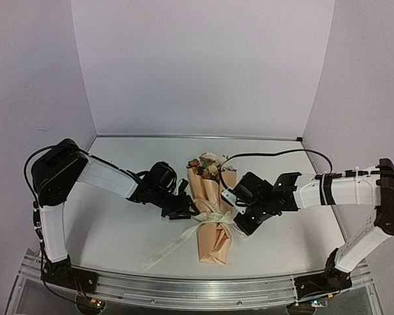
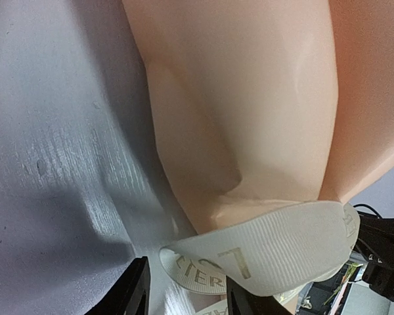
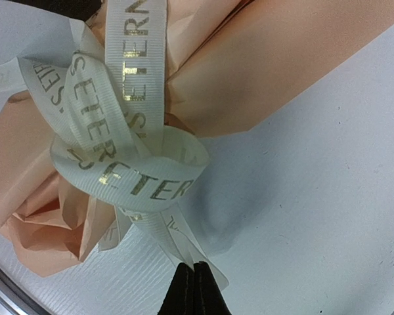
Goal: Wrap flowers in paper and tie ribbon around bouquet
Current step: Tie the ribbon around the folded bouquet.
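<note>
The bouquet (image 1: 213,233) lies in mid-table, a peach-tan paper (image 2: 249,98) cone with the flowers (image 1: 208,164) at its far end. The cream ribbon (image 1: 217,215) is looped and knotted round its waist, and one tail (image 1: 163,252) trails toward the near left. My left gripper (image 1: 184,210) is at the bouquet's left side. In the left wrist view its jaws (image 2: 187,275) stand apart around a ribbon loop (image 2: 262,252), with a gap at the left finger. My right gripper (image 1: 241,226) is at the right side, its fingers (image 3: 194,270) pressed together on a ribbon strand (image 3: 177,236) coming from the knot (image 3: 128,170).
The white table (image 1: 118,230) is bounded by lilac walls at the back and sides and a metal rail (image 1: 197,289) at the near edge. A black cable (image 1: 276,154) arcs above the right arm.
</note>
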Controlling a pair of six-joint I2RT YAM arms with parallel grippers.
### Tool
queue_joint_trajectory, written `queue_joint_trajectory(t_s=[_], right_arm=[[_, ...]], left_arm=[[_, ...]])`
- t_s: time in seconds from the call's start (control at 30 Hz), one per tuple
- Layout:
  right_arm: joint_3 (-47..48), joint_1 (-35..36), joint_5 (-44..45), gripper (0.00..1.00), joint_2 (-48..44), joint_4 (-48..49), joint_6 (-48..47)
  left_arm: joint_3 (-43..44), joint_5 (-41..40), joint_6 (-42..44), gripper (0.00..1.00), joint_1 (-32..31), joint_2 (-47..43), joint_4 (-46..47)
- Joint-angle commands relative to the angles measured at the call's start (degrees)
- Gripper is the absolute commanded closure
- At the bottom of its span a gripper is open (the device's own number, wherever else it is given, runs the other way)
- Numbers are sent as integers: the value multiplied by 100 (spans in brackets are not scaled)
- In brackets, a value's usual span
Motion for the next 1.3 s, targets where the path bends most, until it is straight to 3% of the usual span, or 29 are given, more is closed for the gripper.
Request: queue_joint_trajectory(t_s=[0.0,0.13,0.43,0.6,1.0,1.27], right_arm=[[189,-25,-2,100,19,14,25],[162,-27,13,100,3,30,35],[152,-28,23,100,-8,40,47],[112,-27,216,100,-41,20,23],[-354,-27,484,100,-131,-308,231],[-494,-26,467,100,-145,-405,293]], left_arm=[[175,162,-167,54,-22,33,260],[265,185,-195,59,-22,70,363],[265,213,-145,99,-22,-37,488],[133,-166,89,100,-22,-361,311],[166,-1705,1423,100,76,-774,-1126],[69,-2228,1719,100,257,-988,-1338]])
